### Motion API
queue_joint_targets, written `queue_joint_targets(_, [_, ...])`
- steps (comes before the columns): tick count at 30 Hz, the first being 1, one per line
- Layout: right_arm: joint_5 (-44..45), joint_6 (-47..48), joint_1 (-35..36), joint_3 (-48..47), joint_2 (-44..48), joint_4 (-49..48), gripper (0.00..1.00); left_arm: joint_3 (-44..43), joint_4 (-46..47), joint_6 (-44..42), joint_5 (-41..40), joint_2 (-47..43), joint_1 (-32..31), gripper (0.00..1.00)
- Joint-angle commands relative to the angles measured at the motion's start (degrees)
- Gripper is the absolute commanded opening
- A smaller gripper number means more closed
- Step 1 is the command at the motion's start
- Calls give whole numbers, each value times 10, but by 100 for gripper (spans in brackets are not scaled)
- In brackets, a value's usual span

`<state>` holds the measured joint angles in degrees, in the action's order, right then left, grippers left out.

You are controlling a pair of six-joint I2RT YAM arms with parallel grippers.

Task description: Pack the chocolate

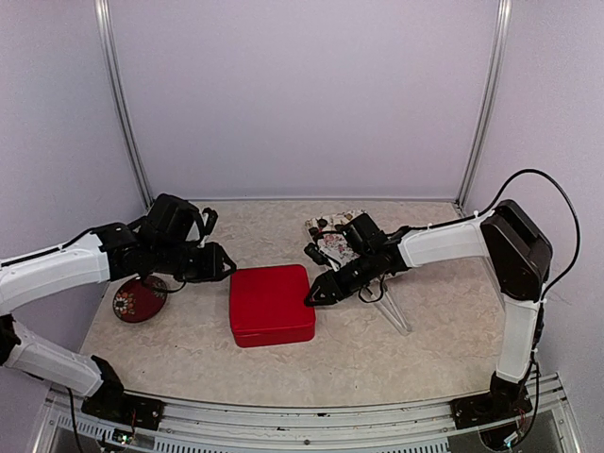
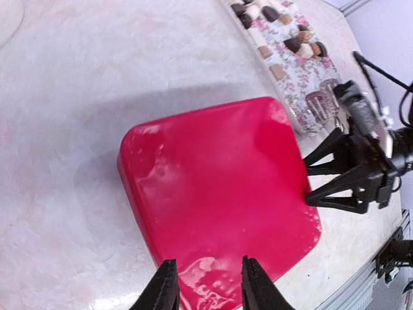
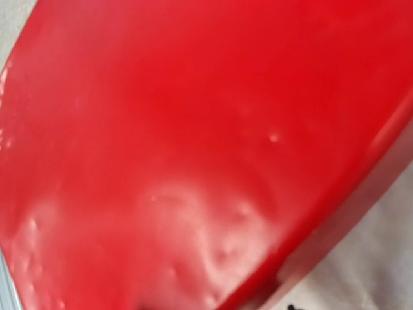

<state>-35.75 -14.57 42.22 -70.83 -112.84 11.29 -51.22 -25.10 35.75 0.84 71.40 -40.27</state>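
The red box sits shut in the middle of the table. Both arms point at it, one from each side. I think they want to open the lid so the sweets can go in.

The left gripper is at the box's left back corner. Its two fingers are apart, with red lid showing in the gap. They do not seem to be pinching anything.

The right gripper is at the right side of the box. Its fingers are spread in a V and both tips touch the box's edge. It looks ready to pry or hold the box, but I cannot tell if it grips the lid.

The chocolate is not in the box yet. It lies on a flowered tray behind the box, close to the right arm. The pieces are round or square, so none has a real long side. They lie in rows along the tray, and the tray's long side runs from the far end down toward the right gripper.
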Motion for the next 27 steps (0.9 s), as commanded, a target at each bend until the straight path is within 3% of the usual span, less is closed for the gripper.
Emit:
queue_joint_targets(1, [41, 15, 10, 7, -30, 52, 52, -94, -133, -97, -32, 21, -43, 26])
queue_joint_targets(6, [42, 21, 10, -1, -30, 59, 52, -133, -180, -100, -28, 68, -95, 12])
queue_joint_targets(11, [44, 25, 10, -8, -30, 67, 52, -103, -184, -81, -10, 89, -126, 8])
queue_joint_targets(19, [44, 27, 10, -11, -34, 70, 52, 6, -107, -60, 19, 166, -128, 1])
queue_joint_targets(27, [49, 31, 10, -15, -27, 71, 52, -43, -136, -64, -33, 144, -96, 1])
